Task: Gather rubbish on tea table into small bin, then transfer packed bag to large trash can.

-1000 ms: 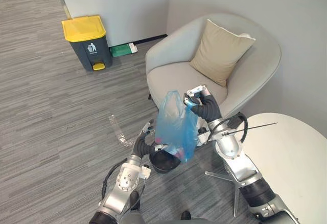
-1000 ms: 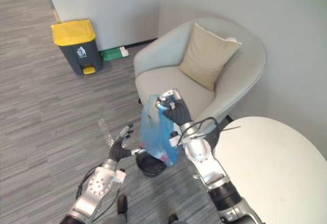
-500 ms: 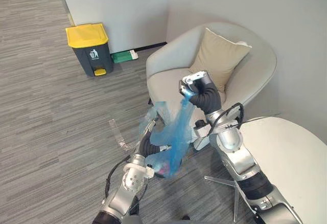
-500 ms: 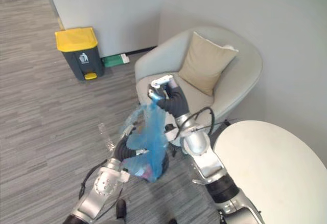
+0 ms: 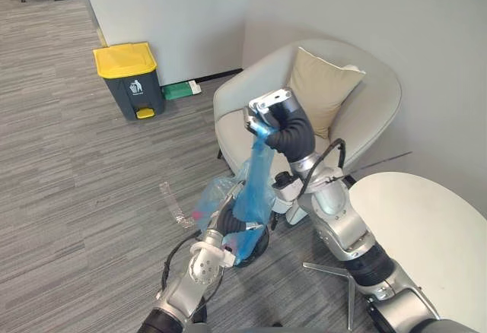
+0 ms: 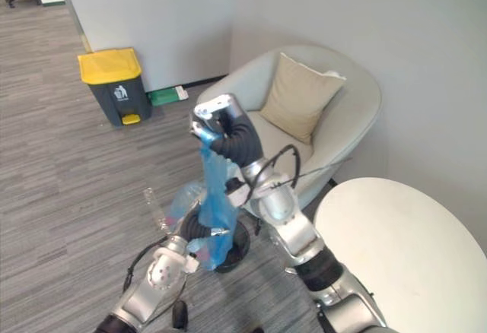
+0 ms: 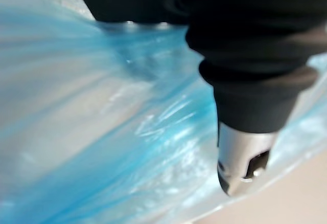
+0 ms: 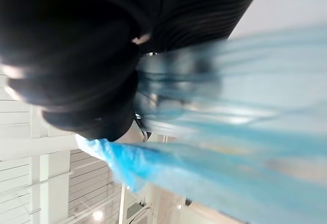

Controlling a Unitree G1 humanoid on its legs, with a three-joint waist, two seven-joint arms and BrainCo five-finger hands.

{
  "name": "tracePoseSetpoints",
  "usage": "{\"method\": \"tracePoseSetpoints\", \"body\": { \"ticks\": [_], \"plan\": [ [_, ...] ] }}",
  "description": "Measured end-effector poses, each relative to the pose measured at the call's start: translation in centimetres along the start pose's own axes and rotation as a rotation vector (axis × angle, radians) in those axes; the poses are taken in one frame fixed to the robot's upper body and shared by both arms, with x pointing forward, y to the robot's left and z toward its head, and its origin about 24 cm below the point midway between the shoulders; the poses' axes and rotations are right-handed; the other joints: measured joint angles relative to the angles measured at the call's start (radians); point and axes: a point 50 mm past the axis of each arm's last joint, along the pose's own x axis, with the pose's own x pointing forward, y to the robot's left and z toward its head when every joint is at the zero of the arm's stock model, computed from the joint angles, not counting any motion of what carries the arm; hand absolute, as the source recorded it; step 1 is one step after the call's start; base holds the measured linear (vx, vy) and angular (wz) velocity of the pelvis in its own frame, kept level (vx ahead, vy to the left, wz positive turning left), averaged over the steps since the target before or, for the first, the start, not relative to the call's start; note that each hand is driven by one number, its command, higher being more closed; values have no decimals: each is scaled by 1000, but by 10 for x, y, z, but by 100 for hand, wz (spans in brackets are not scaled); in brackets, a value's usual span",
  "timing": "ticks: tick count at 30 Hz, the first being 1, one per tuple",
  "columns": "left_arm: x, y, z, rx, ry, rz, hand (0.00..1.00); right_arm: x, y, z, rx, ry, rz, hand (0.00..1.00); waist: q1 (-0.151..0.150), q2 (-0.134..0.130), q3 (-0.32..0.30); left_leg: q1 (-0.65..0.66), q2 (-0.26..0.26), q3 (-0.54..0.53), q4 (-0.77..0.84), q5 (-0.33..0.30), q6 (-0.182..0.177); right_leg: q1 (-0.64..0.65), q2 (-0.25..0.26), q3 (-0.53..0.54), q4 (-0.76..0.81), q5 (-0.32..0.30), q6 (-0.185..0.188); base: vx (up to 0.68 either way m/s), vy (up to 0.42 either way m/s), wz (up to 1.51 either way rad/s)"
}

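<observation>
Over carpet [image 5: 76, 166], right hand [image 5: 272, 116] high, fist round blue bag [image 5: 255, 177]; left hand [image 7: 240, 155] low, grip unclear.

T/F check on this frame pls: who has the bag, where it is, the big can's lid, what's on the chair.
1. The right hand grips the top of the blue bag. True.
2. The bag lies inside the yellow-lidded trash can. False: it hangs stretched from the raised right hand down to the small bin beside the armchair; the trash can stands well apart from it.
3. The trash can's lid is open. False: it is closed.
4. A beige cushion leans on the armchair's back. True.
5. The left hand rests on the white table. False: it is low down, against the bag's lower part.
</observation>
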Motion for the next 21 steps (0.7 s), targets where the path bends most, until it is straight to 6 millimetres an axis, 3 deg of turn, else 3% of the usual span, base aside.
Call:
{"method": "tracePoseSetpoints", "body": {
  "ticks": [7,14,15,21],
  "plan": [
    [0,-3,-2,105,18,-12,0,3,20,-3,102,6,48,100,1,0,-8,0,0,0,0,1,0,0,0,0,0,0,0,0,0,0],
    [1,-4,-2,130,42,7,0,5,26,-4,134,12,47,100,2,1,-19,12,0,2,-1,1,-1,7,0,6,5,-2,-4,-4,0,-1],
    [2,-4,-2,127,42,7,100,6,28,-4,142,9,49,100,2,1,-19,13,1,2,-1,1,-1,6,0,7,8,-5,-8,0,0,0],
    [3,-8,-2,136,58,-10,100,7,39,-5,176,17,91,100,2,1,-19,13,2,1,-1,-10,-13,4,0,8,13,-6,-9,0,0,0]
  ]
}}
